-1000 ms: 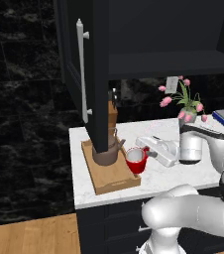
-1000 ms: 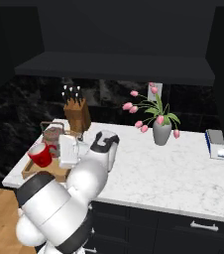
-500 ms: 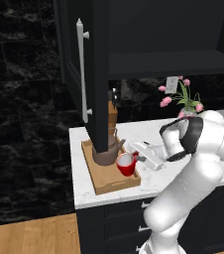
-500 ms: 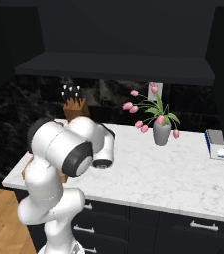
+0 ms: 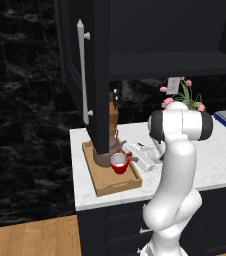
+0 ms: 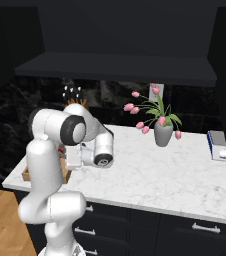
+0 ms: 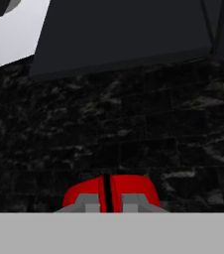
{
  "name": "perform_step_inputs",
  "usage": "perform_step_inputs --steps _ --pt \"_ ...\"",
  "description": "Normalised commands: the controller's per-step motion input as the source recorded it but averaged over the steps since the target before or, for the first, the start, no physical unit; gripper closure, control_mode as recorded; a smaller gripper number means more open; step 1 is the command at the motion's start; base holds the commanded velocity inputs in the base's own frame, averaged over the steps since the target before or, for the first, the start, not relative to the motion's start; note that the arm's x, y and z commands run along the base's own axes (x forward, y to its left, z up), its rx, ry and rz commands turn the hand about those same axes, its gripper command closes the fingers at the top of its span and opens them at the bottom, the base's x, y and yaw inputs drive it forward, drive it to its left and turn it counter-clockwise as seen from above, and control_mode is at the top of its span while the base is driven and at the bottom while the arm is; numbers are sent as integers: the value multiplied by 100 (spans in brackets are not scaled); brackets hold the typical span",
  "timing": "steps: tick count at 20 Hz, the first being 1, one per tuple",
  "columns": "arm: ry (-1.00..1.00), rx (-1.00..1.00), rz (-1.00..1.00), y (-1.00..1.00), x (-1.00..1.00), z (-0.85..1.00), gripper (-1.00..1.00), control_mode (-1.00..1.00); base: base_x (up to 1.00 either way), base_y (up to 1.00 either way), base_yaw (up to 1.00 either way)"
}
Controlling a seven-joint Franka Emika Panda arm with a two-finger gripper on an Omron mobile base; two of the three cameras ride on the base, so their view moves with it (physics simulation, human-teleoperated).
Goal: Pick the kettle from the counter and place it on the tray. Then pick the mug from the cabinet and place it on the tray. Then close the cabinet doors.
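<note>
Two views differ: left base shows tool (image 5: pixel 128 158) pinching mug (image 5: pixel 118 163) over tray (image 5: pixel 116 184).

Glossy stone, matt dark panels, pale wood

The counter (image 5: pixel 220 160) is rendered as smooth, polished white marble with grey veins; the tray (image 5: pixel 116 183) as light, matt wood. The mug (image 5: pixel 119 163) is shown in glossy red with a white inside, the kettle (image 5: pixel 104 159) in dull brown-bronze metal. The cabinet doors (image 5: pixel 97 75) are finished matt navy-black, with a satin silver metal bar handle (image 5: pixel 82 70).
</note>
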Motion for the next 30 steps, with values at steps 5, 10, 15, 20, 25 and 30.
perform_step_inputs --steps 5,10,15,20,25,30 --pt "0 1 0 17 45 -33 100 -100 0 0 0" --pt "0 -1 0 7 -5 -21 100 -100 0 0 0" --pt "-2 -8 0 0 -38 -22 100 -100 0 0 0" --pt "-3 -14 0 0 -19 -17 100 -100 0 0 0" --pt "0 -14 0 -2 0 -4 100 -100 0 0 0" --pt "0 -13 0 -6 0 -2 100 -100 0 0 0"
